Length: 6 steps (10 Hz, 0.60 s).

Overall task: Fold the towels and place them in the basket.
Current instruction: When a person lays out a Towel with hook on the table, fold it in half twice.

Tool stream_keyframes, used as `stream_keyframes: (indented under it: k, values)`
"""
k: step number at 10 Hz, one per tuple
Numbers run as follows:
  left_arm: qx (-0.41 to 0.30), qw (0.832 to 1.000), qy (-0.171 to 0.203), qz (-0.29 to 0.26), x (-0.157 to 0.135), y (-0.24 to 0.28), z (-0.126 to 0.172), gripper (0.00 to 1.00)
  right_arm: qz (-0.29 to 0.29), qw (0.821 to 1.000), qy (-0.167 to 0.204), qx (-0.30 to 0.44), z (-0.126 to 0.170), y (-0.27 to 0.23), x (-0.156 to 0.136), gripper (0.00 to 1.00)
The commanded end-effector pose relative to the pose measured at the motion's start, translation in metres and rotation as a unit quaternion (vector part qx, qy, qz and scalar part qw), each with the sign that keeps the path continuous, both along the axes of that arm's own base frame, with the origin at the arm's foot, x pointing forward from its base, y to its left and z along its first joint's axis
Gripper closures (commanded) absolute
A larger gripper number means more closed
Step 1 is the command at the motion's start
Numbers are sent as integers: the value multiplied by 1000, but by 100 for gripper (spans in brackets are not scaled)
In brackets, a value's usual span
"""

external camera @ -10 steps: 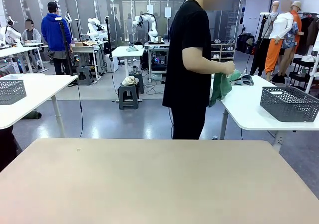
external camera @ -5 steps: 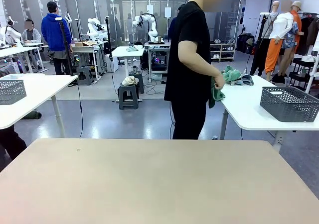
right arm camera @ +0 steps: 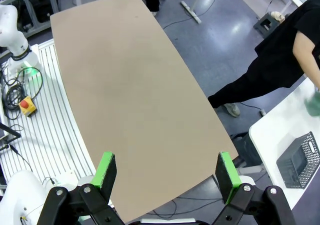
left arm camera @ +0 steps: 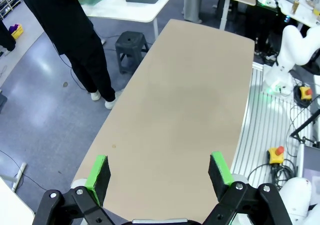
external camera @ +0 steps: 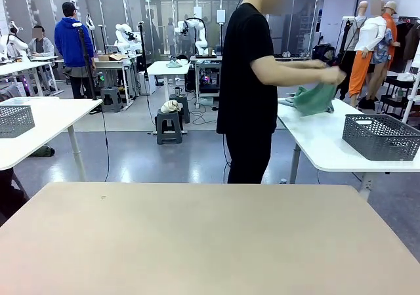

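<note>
we hang our left gripper and right gripper wide open, empty, because the person's hand has the green towel near the basket.

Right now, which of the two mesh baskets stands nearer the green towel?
The dark basket on the right-hand white table, where the person holds the green towel; the other basket sits on the left-hand table.

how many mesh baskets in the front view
2. The dark basket sits on the right white table, near the person; a paler basket sits on the left white table, cut off by the picture edge. Others may be hidden.
</note>
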<state>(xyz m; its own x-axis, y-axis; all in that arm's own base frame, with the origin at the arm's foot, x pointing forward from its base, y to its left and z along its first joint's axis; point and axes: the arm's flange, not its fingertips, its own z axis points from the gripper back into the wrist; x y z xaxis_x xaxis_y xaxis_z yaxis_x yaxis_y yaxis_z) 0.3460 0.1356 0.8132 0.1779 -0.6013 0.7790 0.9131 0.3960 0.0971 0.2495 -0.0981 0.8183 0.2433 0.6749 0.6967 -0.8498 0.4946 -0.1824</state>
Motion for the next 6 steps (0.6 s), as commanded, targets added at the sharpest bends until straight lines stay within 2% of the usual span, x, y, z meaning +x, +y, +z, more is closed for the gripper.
stream_keyframes:
  k: [1, 6]
  values:
    - [-3, 1000, -2, -2, 0, -3, 2, 0, 3, 1000, -3, 2, 1, 1, -1, 0]
    - [-3, 1000, -2, -2, 0, -3, 2, 0, 3, 1000, -3, 2, 1, 1, -1, 0]
